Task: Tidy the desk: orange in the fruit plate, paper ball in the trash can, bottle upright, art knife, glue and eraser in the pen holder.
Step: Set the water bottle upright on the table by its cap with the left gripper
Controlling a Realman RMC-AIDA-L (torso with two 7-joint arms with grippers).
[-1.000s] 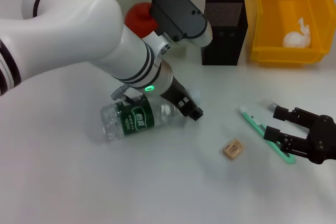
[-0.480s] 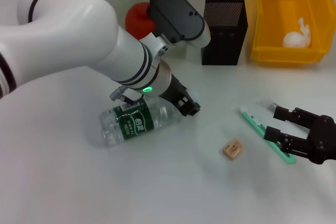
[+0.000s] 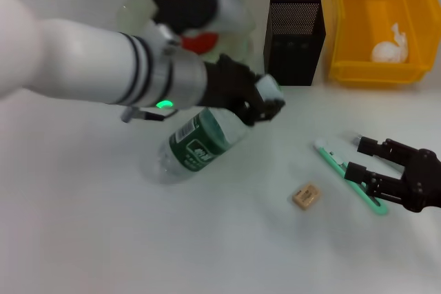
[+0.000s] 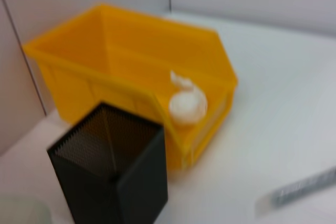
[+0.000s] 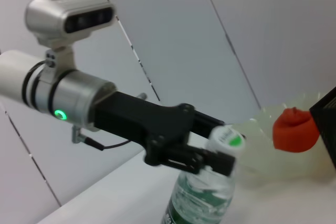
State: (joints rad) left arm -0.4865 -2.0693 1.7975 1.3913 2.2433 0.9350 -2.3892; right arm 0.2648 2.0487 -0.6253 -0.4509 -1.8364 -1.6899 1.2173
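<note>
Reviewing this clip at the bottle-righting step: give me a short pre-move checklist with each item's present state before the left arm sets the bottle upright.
1. Left gripper clamped on the bottle near its cap: ok, seen in head and right wrist views.
2. Bottle upright: not ok, it is tilted, cap end raised, base toward the desk.
3. Bottle base touching the desk: cannot tell.
4. Pen holder stands close beyond the cap; room to swing: cannot tell.
5. Right gripper out of the way: ok, open and over the art knife, apart from the bottle.
6. Earlier steps: ok, orange in the fruit plate, paper ball in the trash can.
</note>
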